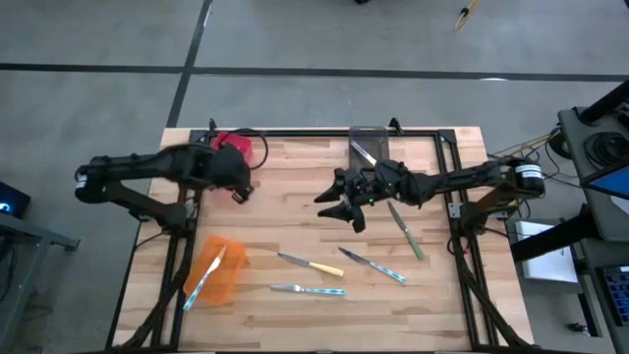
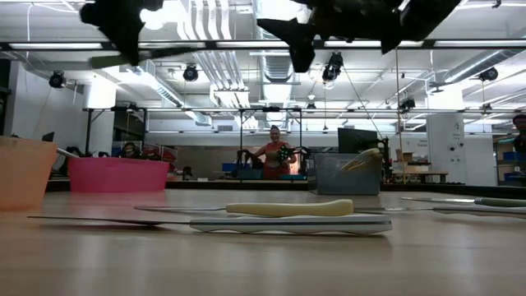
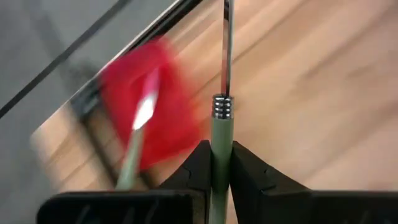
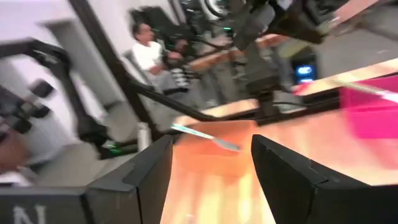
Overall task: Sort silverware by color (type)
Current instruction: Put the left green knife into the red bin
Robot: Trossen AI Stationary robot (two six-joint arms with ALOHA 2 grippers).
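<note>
The table (image 1: 295, 187) was a light wooden butcher-block top with a dark frame along its edges. A red bin (image 1: 239, 145) stood near the far left corner, a grey bin (image 1: 366, 138) at the middle of the far edge with a knife in it, and an orange bin (image 1: 218, 270) near the front left, a blue-handled knife leaning out of it. Four knives lay loose on the wood: a green knife (image 1: 407, 232) toward the right, a yellow knife (image 1: 312, 265) near the middle, a blue knife (image 1: 373, 265) just beside it, and a second blue knife (image 1: 309, 290) nearer the front.
</note>
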